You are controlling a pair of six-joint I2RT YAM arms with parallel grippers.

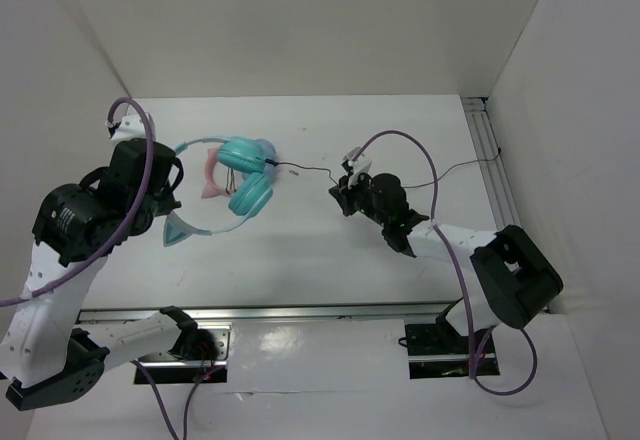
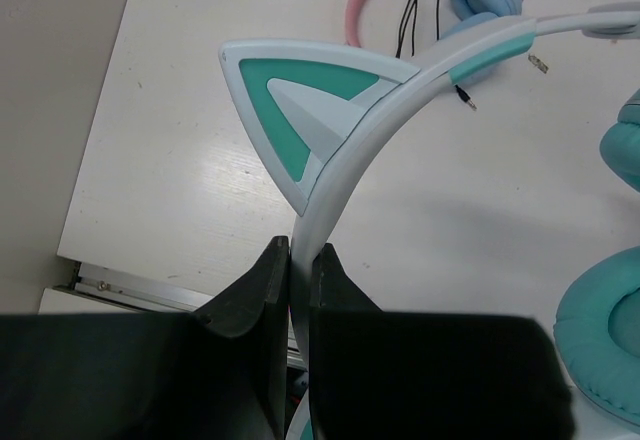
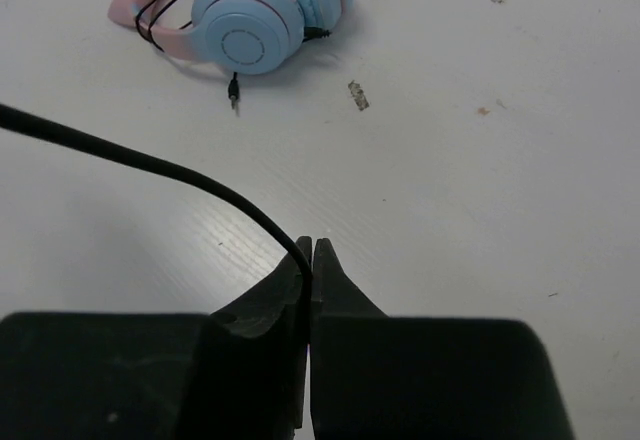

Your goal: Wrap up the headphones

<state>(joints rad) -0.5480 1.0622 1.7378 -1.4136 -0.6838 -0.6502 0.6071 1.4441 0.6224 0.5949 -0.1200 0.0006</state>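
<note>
Currently left arm reaches forward and inward; left gripper (image 1: 170,205) (image 2: 300,280) is clamped on the pale headband (image 2: 440,60) of the teal headphones (image 1: 250,190), just below one cat ear (image 2: 290,110). Right arm angles in from the right, wrist low; right gripper (image 1: 340,192) (image 3: 306,270) is pinched tight on the thin black cable (image 1: 305,170) (image 3: 150,165).

Count: two arms, two headsets, one cable held. Teal headphones hang left of table centre, above the pink-banded headphones (image 1: 210,175) (image 3: 250,30), whose own cord is wound round them.

Table (image 1: 320,260) is boxed by white walls (image 1: 590,110) left, back and right; metal rail (image 1: 300,312) at near edge. Bare surface lies between the grippers and toward the rail.
</note>
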